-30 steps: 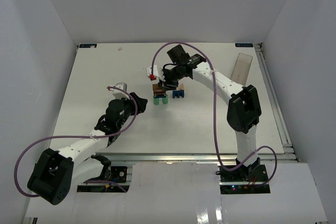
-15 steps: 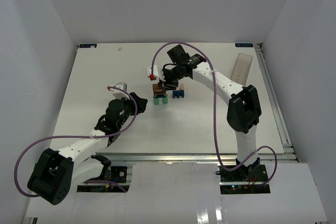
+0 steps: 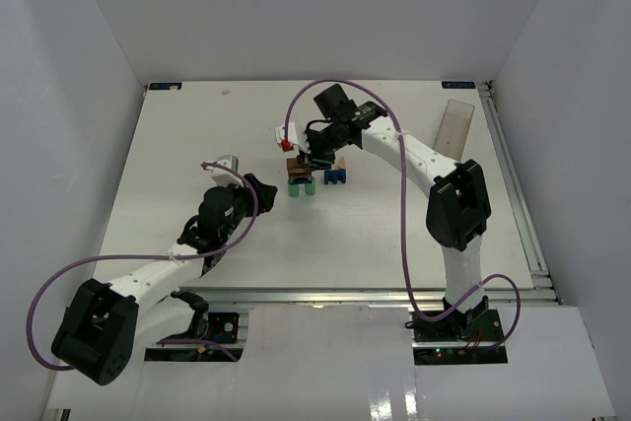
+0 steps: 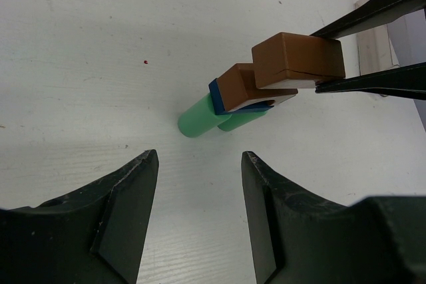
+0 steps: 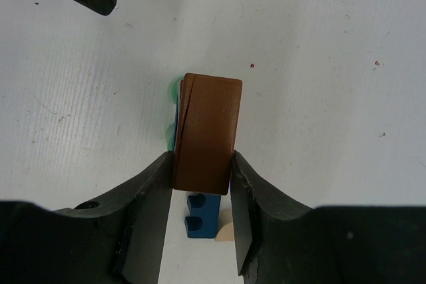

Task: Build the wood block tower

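White walls enclose the bench (image 3: pixel 177 145), where the tower (image 3: pixel 301 180) stands: two green cylinders (image 4: pixel 200 119) topped by a blue piece (image 4: pixel 215 92) and the brown arch (image 4: pixel 241 84). The brown brick (image 5: pixel 206 131) is clamped in the right gripper (image 3: pixel 314 157) over the arch. The left gripper (image 4: pixel 200 164) is seen open and empty nearby. Placement is judged to be in hand, so the brick should be lowered level, then released.

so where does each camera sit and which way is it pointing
Top: above and behind the arms, looking down on the table; both arms show, with the left gripper and right gripper.
Left wrist: on the left arm, looking across the table at the green cylinders; its open fingers show.
Right wrist: looks straight down; its fingers clamp the brown brick.
Shared: both wrist views show the brick and cylinders.
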You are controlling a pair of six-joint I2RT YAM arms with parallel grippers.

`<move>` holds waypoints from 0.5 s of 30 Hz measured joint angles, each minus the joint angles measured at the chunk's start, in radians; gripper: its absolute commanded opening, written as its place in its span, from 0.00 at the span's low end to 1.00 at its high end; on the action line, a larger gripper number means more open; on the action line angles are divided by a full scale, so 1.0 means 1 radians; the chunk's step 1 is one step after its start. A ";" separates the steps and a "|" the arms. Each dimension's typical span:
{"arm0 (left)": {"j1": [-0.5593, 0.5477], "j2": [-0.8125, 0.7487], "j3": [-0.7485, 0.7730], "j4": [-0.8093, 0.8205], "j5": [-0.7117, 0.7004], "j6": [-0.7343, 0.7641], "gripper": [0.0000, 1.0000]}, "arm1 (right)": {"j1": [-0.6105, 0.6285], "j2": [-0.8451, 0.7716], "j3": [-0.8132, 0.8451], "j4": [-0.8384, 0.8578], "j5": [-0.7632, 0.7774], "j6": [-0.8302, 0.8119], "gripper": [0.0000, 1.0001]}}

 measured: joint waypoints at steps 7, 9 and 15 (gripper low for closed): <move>0.000 0.000 0.000 0.000 0.000 0.000 0.64 | 0.000 0.000 0.000 0.000 0.000 0.000 0.24; 0.000 0.000 0.000 0.000 0.000 0.000 0.63 | 0.000 0.001 0.000 0.000 0.000 0.000 0.24; 0.000 0.000 0.000 0.000 0.000 0.000 0.63 | 0.000 0.001 0.000 0.000 0.000 0.000 0.24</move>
